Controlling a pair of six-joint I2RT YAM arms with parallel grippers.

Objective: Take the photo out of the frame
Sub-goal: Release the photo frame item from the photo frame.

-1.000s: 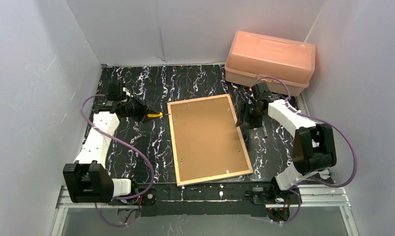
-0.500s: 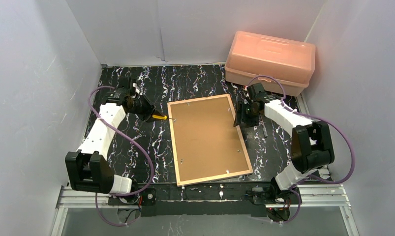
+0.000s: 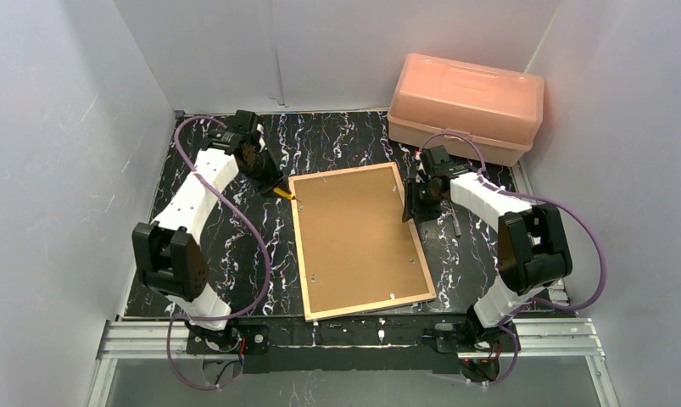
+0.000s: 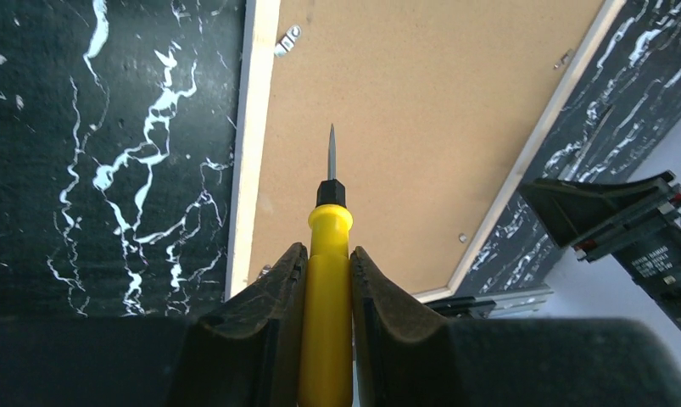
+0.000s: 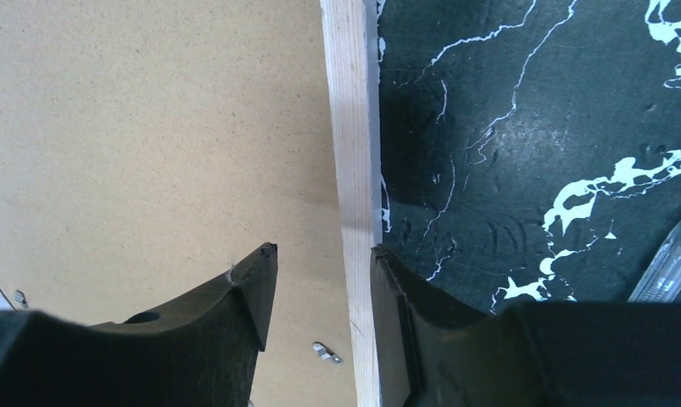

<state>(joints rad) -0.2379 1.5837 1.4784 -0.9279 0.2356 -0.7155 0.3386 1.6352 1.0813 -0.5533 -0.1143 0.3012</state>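
The frame point(image 3: 300, 254) lies face down on the counter point(image 3: 337, 140), brown backing board point(image 3: 358, 237) up; the photo we cannot see. Our left hand point(image 3: 269, 180) pinches a yellow screwdriver point(image 4: 328, 246) at its far left corner. Our right hand point(image 5: 323, 252) stands spread across its right edge.

Black marble table point(image 3: 337, 140): frame point(image 3: 360, 242) (back up), pink box point(image 3: 466, 102)

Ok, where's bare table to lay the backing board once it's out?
Widest: far strip of tabletop between the frame and back wall, left of the pink box. Also the patch between the frame's left edge and left arm. Crowded at the frame's far end: left end effector holding a yellow screwdriver, right end effector straddling the right edge.
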